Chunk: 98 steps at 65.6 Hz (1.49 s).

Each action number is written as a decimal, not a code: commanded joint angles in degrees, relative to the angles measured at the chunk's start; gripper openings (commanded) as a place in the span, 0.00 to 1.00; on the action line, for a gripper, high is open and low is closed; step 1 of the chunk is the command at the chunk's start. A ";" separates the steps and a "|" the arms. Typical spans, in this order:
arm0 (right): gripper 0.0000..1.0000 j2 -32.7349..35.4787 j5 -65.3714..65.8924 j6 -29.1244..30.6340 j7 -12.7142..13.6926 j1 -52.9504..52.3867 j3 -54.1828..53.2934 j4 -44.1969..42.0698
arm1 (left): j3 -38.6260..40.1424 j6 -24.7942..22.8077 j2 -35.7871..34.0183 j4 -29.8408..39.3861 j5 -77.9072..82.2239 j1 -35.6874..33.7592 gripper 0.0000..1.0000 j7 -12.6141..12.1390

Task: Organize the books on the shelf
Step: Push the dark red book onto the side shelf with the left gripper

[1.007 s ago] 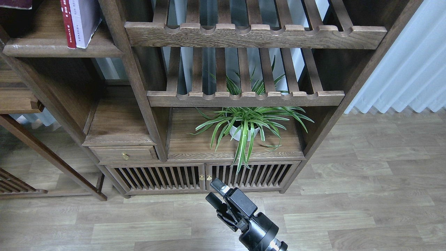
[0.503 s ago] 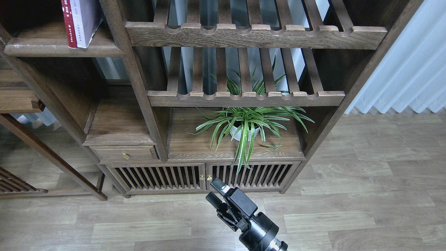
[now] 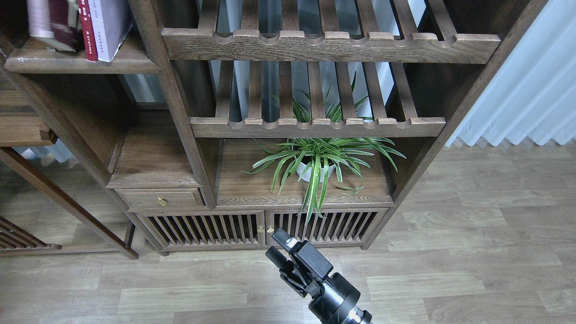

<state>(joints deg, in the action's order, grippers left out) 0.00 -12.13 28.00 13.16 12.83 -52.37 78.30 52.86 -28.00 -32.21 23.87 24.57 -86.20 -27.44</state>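
Observation:
The shelf [image 3: 67, 63] is the solid dark-brown board at the top left, with pale scuffs on its front edge. On it stand the pale lavender-white book [image 3: 110, 27] and, to its left, the red book [image 3: 86, 31]. The dark maroon book [image 3: 60, 24] now shows left of the red one, its pale page edge turned left and its top cut off by the view's edge. I cannot tell what holds it. My left gripper is out of view. My right gripper [image 3: 277, 246] is low at the bottom centre above the floor, fingers apart and empty.
Two slatted shelves with notched rails [image 3: 315, 45] fill the middle of the bookcase. A potted spider plant [image 3: 317, 164] stands on the cabinet top below them. A small drawer [image 3: 159, 198] and slatted cabinet doors [image 3: 261, 227] are lower. White curtains [image 3: 531, 90] hang at the right.
The dark maroon book has come into view on the shelf, left of the red book. The right arm has stayed still.

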 commanded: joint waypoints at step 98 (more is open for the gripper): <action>1.00 0.00 0.18 0.00 -0.16 -4.30 -2.29 -1.40 | 36.00 0.00 15.06 57.96 -18.24 87.94 0.79 1.87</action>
<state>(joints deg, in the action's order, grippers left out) 0.00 -11.96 28.00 13.00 8.53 -54.73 76.90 88.69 -27.99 -23.77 81.58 6.30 -4.49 -25.29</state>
